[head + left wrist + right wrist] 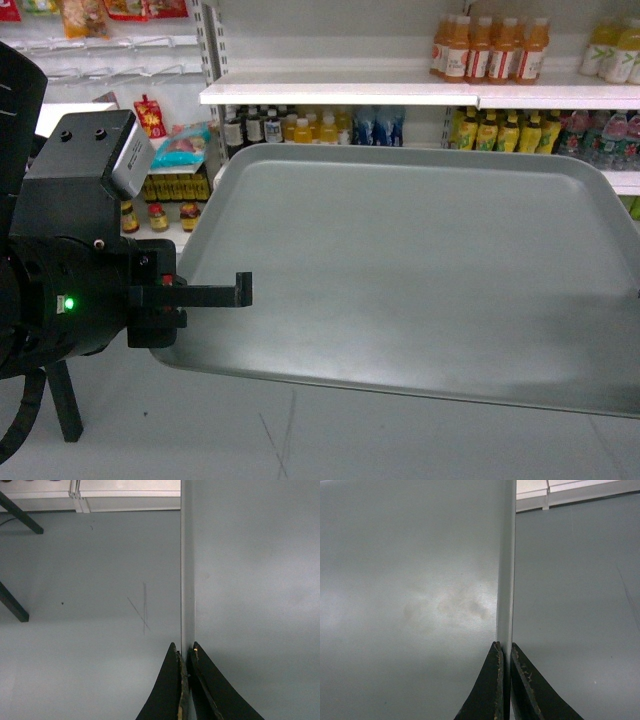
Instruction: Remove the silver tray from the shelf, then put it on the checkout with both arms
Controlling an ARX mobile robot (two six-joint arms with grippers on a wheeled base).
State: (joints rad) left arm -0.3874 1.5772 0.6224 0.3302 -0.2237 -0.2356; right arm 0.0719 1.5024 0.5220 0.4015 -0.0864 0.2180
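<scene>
Left gripper [238, 290] pinching the left rim of the silver tray [420, 270]; the left wrist view shows my two black fingers [165, 690] pressed tight on either side of the thin rim, tray surface running off to the right of them. Right gripper [504, 652] likewise clamped on the opposite rim, fingers [530, 690] closed on the edge, tray surface to the left in that view. The right gripper itself sits outside the head view; only the tray's right end runs off the frame there.

Tray is held in the air between both arms, tilted so its far edge sits higher than its near edge, its bare face toward the head camera. Nothing lies on it. Faint smudges show on the surface near the right rim in the right wrist view.

Grey floor [90, 630] below the tray, with a thin scratched cross mark [140, 610]. White shelf [340, 92] stands behind the tray, well apart from it, with bottled drinks [490, 48] on the upper board and more bottles [310, 127] on the level beneath. Green light [68, 302] lit on my left arm housing, red block [167, 281] just at the gripper's base. Checkout partly in view at the left, behind my left arm.
</scene>
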